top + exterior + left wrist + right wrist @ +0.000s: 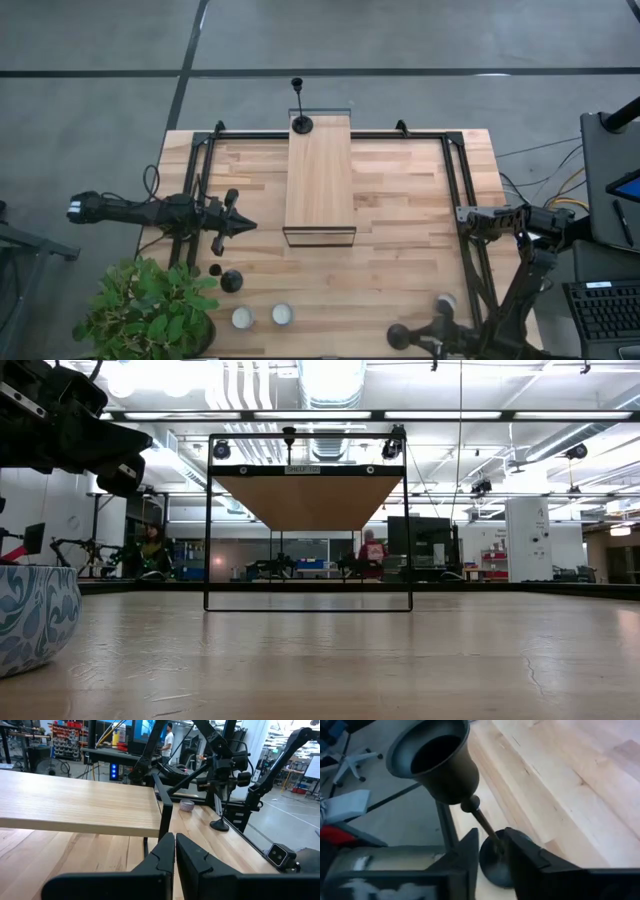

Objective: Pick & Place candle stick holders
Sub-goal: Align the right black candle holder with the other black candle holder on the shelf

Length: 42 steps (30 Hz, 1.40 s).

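The right gripper (490,852) has its two dark fingers partly open around the thin stem of a candle stick holder (470,815), a dark metal piece with a bell-shaped cup above and a round flat base below. It stands at the near right edge of the wooden table (400,240).

The left gripper (175,855) hangs at the left side with its fingers pressed together, holding nothing.

A second holder (300,110) stands upright on the far end of the raised plank shelf (320,175). A third holder (231,281) is at the near left, beside two white tealights (262,316) and a potted plant (150,310).
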### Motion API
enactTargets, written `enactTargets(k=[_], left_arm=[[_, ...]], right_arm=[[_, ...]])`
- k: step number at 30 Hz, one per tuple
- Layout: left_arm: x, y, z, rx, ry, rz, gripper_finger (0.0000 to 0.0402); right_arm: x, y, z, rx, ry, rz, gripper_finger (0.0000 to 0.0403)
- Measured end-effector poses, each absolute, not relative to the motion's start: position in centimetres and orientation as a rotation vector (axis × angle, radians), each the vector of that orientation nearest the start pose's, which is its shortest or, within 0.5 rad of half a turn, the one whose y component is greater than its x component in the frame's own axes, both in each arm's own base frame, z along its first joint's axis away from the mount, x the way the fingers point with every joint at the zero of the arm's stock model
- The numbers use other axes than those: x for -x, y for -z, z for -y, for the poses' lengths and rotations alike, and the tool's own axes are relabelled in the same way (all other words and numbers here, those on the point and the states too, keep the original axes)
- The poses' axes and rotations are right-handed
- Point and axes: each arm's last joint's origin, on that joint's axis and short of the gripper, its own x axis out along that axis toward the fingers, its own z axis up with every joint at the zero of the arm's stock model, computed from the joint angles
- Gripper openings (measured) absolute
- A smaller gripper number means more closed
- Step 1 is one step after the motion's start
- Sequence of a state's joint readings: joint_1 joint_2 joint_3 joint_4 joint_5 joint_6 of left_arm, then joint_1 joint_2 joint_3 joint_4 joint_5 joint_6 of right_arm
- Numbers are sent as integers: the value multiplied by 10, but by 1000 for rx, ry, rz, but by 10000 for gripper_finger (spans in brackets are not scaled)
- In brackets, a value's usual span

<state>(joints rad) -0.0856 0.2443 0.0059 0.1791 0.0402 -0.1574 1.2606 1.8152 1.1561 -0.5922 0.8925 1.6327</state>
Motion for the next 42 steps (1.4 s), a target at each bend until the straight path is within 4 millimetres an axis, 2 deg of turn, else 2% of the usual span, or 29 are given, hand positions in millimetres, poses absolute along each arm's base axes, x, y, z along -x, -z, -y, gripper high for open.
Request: enactTargets(k=[5,10,22,31,42], left_arm=[[-112,-162,11,156,121,-69,14],[-112,-162,11,155,121,-69,14],[-112,-162,11,155,121,-70,14],[-112,-162,11,155,121,-70,14],[-112,-162,11,155,121,-70,14]], right_arm=[[-128,-176,-317,-435,205,-589,139],[-129,-178,-317,-400,206,-531,151],[-134,-178,-316,-354,204,-484,90],[-139,-177,-314,-309,206,-479,16],[-145,-183,-305,-154,250,-352,13]])
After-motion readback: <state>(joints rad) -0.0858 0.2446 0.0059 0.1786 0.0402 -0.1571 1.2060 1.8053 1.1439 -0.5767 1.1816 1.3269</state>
